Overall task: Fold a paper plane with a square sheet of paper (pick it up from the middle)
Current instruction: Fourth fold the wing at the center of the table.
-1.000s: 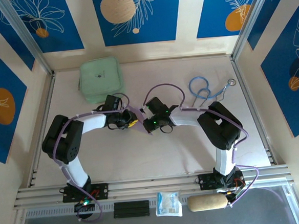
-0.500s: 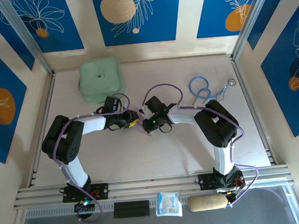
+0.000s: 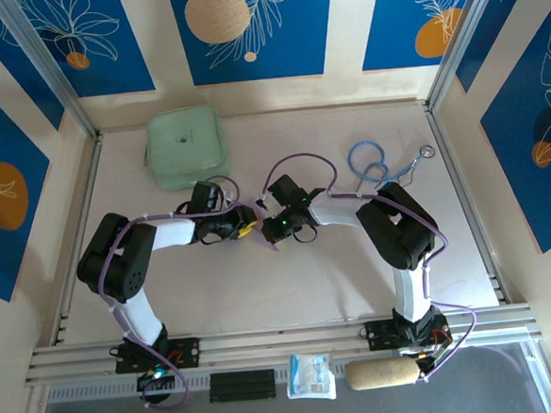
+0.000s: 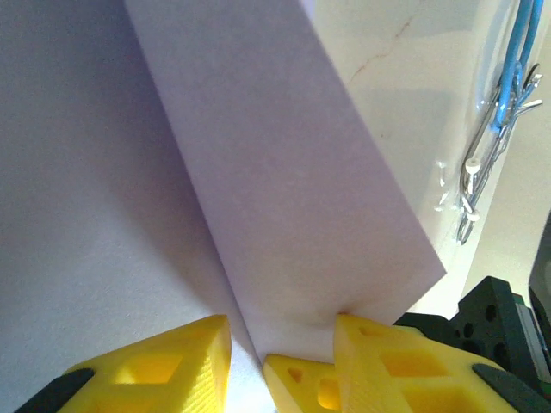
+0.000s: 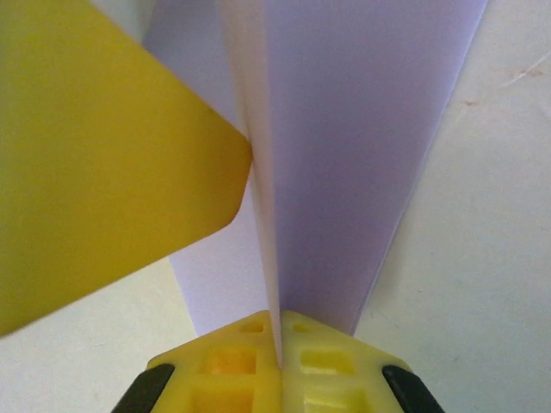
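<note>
Near rail: a pale packet point(image 3: 311, 376) and a tan roll point(image 3: 382, 374) lie side by side.
Right gripper point(image 5: 277, 325): fingers pressed together on the crease of the lilac paper sheet point(image 5: 344, 129).
Left gripper point(image 4: 282, 331): yellow fingers partly spread, with the sheet's folded edge in the gap between them.
Lilac paper sheet: folded, mid-table point(image 3: 263, 292), between the two meeting grippers.
Farther right: blue stethoscope point(image 3: 378, 164).
Far left: mint-green pouch point(image 3: 186, 147), apart from the sheet.

No legible text, no labels, no numbers
</note>
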`<control>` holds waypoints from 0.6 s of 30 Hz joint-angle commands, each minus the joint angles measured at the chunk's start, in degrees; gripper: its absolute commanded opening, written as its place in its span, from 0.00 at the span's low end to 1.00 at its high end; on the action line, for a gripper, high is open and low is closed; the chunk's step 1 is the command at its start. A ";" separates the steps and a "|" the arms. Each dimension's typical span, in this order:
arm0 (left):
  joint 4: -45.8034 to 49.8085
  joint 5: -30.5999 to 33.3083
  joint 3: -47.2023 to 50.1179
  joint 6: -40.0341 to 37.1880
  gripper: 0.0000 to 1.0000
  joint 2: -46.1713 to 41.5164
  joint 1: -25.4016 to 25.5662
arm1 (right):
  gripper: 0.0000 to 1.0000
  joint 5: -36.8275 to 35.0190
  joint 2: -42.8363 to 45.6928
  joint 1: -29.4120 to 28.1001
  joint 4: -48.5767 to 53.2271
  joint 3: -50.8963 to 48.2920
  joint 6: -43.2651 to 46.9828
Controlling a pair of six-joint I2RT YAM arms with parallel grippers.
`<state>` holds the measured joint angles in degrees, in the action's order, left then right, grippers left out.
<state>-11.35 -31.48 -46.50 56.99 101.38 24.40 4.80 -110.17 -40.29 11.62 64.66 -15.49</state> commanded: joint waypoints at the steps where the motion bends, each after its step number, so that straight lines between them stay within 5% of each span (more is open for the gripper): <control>1: -0.37 0.01 -0.60 0.20 0.36 1.07 0.58 | 0.06 1.75 -1.27 0.27 2.36 1.07 -0.63; 18: 8.34 4.25 -2.46 -0.05 0.34 3.36 0.55 | 0.21 2.12 3.66 0.63 -0.28 -1.93 -2.91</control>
<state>-6.76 -29.32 -48.14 56.99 102.89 24.53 5.65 -109.23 -40.03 11.31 63.92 -17.37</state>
